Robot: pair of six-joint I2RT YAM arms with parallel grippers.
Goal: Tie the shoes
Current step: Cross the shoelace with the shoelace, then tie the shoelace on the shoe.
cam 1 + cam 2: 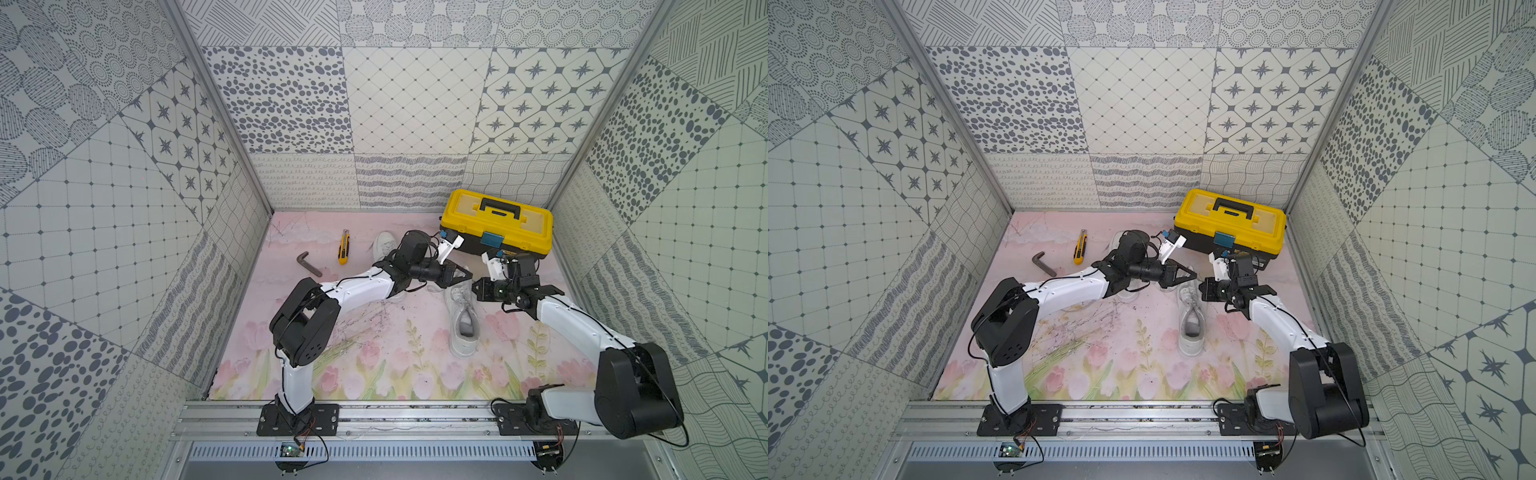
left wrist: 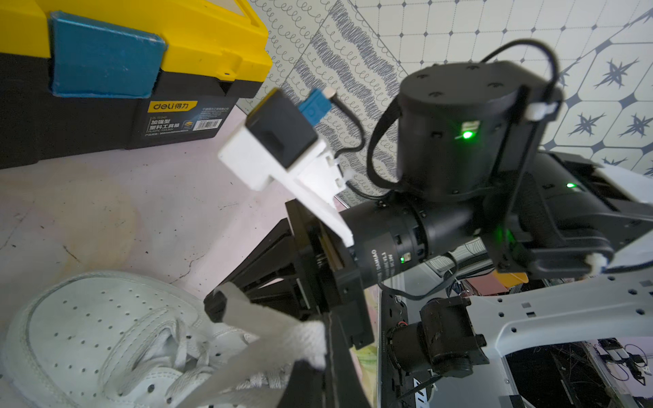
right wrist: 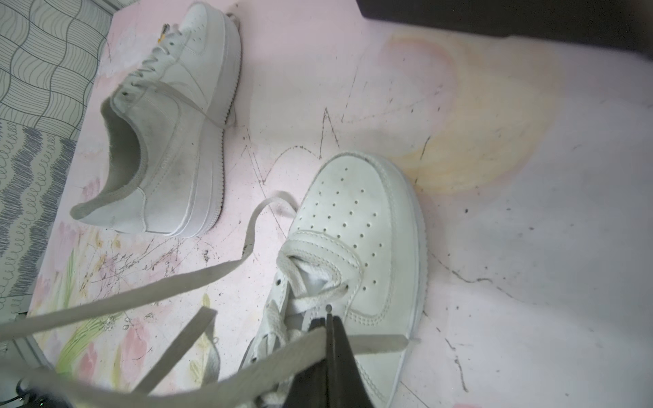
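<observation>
Two plain white low-top lace-up sneakers lie on my pink flower-print table (image 1: 374,374): the near sneaker (image 1: 462,320) points its toe toward the back wall, close to the yellow-and-black plastic toolbox (image 1: 496,222). The far sneaker (image 3: 169,134) sits further left, mostly hidden behind my left arm in both top views. My left gripper (image 2: 327,335) and right gripper (image 3: 328,323) meet tip to tip over the near sneaker's front half, each pressed together and pinching a stretch of flat pale grey-white lace (image 3: 265,356), which is untied.
</observation>
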